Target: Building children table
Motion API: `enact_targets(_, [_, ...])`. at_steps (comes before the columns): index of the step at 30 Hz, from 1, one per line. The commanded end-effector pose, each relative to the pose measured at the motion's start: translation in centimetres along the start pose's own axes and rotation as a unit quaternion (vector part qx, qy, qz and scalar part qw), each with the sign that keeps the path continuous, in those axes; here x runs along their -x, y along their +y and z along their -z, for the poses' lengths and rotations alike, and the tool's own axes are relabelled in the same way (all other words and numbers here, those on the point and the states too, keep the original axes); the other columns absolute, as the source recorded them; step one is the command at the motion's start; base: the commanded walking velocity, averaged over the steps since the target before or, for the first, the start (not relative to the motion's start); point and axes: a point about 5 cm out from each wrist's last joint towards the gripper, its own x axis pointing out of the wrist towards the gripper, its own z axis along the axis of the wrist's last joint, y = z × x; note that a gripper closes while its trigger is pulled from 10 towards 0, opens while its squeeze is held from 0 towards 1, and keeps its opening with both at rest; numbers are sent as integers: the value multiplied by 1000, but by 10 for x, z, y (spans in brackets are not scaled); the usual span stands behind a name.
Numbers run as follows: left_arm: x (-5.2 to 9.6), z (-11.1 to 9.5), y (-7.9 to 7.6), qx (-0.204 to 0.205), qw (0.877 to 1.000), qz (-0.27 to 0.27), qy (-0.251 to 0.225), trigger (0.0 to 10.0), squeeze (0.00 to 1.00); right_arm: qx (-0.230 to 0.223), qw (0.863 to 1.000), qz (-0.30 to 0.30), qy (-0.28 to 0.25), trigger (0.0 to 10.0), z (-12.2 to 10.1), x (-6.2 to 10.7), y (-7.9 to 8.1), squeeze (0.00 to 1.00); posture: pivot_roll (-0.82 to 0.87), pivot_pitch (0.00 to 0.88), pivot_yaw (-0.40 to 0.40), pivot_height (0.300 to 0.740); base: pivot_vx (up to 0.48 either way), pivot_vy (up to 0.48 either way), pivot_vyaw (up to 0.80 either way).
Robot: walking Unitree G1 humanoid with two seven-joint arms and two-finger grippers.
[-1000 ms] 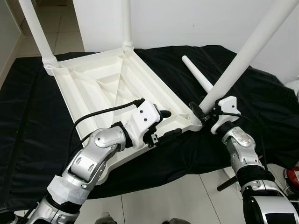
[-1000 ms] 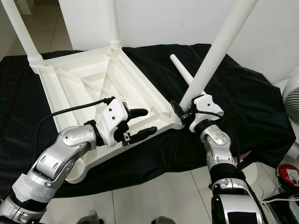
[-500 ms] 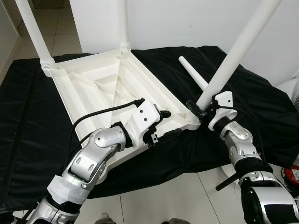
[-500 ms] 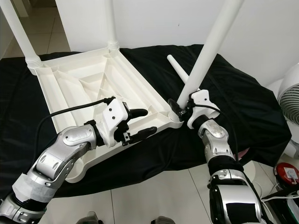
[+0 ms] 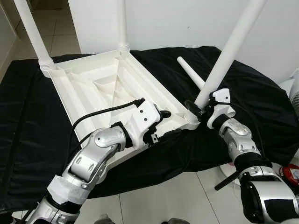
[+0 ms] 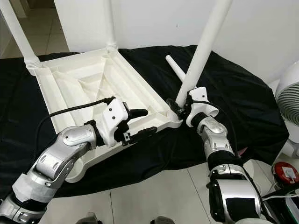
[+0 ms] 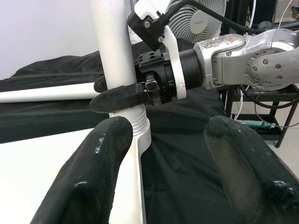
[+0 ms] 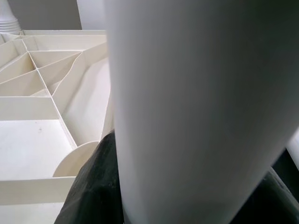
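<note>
The white tabletop (image 5: pixel 93 79) lies upside down on a black cloth (image 5: pixel 261 102). Two legs (image 5: pixel 30 30) (image 5: pixel 122 21) stand in its far corners. My right gripper (image 5: pixel 195 108) is shut on a third white leg (image 5: pixel 229 51) just above its ribbed lower end (image 7: pixel 136 125), which sits at the near right corner socket; the leg leans to the right. The leg (image 8: pixel 201 107) is close up in the right wrist view. My left gripper (image 5: pixel 167 123) is open, its fingers (image 7: pixel 98 177) straddling the tabletop's near edge beside that corner. A fourth leg (image 5: pixel 191 74) lies loose on the cloth behind.
A white fan (image 6: pixel 287 93) stands at the right edge, with a red object (image 6: pixel 285 172) on the tiled floor below it. A white wall (image 5: pixel 187 23) rises behind the cloth. Pale tiles (image 5: pixel 163 200) lie between me and the cloth.
The held leg has swung more upright, and my right gripper has shifted slightly left with it toward the corner socket. The left arm has stayed put.
</note>
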Motion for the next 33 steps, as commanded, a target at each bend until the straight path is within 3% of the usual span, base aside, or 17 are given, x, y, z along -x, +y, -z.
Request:
enact_targets(1, [0,-3,-2,0,1000,9,-4,10000,0,-42,993,9,106,10000,45,14,6,0,45,13,-10,740,0,0,0])
enact_targets(19, [-1,-2,-4,4,1000,11,-5,10000,0,-62,992,94,63,10000,42,-4,28,0,46,2,-23,740,0,0,0])
enact_targets(24, [-1,-2,-5,7,1000,12,-6,10000,0,-90,983,152,48,10000,39,-12,37,0,46,0,-27,740,0,0,0])
enact_targets(31, [-2,-2,-6,9,1000,14,-7,10000,0,-82,974,203,54,10000,40,-14,37,0,43,0,-28,740,0,0,0])
enact_targets(33, [-2,-2,-6,9,1000,14,-7,10000,0,-91,965,238,62,10000,42,-18,41,0,44,0,-30,740,0,0,0])
